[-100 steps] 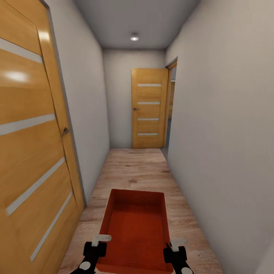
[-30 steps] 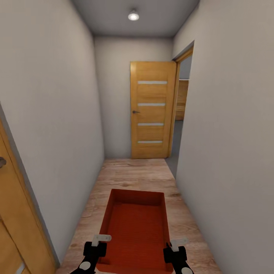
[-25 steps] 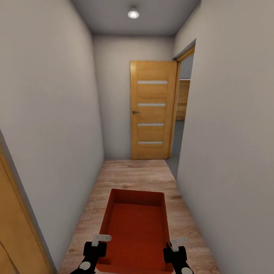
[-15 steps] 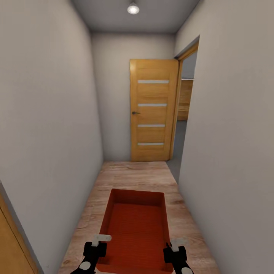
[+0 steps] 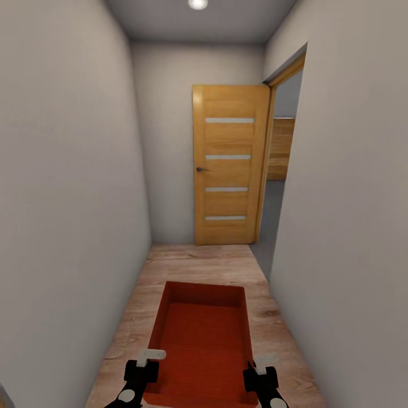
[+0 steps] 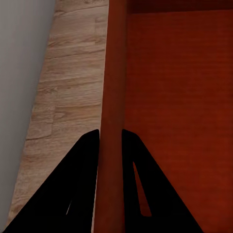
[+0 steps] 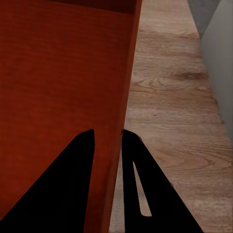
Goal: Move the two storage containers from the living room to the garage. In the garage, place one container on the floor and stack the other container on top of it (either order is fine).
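Both pincers still clamp container; door nearer.

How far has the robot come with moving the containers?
Done: one storage container is lifted. In hand: the left gripper and right gripper each clamp a side wall, carrying it along a wood-floored corridor toward an open door. Left: reaching the garage, setting it down, and stacking the second container.

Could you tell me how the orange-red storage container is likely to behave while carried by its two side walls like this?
The storage container looks empty, so probably light. Its walls look thin, yet the wall pinched by the left gripper runs straight, suggesting stiffness. With the right gripper pinching the opposite wall near the same end, the far end might sag or slip.
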Tool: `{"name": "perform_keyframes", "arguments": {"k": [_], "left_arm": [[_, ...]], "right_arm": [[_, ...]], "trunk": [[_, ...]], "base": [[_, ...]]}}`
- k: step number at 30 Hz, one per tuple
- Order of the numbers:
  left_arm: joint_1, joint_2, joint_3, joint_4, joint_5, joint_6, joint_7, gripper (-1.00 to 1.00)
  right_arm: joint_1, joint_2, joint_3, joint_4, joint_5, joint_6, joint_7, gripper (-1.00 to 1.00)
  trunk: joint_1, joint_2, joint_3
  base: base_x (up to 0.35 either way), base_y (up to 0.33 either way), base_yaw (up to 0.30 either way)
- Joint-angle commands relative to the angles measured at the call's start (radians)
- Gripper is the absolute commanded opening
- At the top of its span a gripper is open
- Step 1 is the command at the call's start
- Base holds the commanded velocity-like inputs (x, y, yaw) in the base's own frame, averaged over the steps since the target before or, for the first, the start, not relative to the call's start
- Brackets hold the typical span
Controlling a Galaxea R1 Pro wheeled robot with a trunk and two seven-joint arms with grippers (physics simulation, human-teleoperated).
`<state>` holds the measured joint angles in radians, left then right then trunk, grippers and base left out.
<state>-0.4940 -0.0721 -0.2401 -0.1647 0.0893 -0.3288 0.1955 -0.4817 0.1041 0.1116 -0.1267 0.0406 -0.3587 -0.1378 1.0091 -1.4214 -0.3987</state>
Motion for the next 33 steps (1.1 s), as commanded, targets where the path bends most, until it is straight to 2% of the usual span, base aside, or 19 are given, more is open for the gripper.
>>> {"name": "perform_keyframes", "arguments": {"k": [1, 33], "left_arm": [[-0.002, -0.005, 0.044, -0.016, 0.044, -0.001, 0.008, -1.0], [-0.002, -0.005, 0.044, -0.015, 0.043, -0.001, 0.007, -1.0]], "right_arm": [[0.0, 0.0, 0.005, 0.001, 0.01, 0.001, -0.011, -1.0], [0.0, 0.001, 0.007, 0.001, 0.01, 0.001, -0.011, -1.0]], "trunk": [[0.001, -0.001, -0.001], [0.001, -0.001, -0.001]], "base": [[0.339, 0.0, 0.0], [0.339, 0.0, 0.0]]}}
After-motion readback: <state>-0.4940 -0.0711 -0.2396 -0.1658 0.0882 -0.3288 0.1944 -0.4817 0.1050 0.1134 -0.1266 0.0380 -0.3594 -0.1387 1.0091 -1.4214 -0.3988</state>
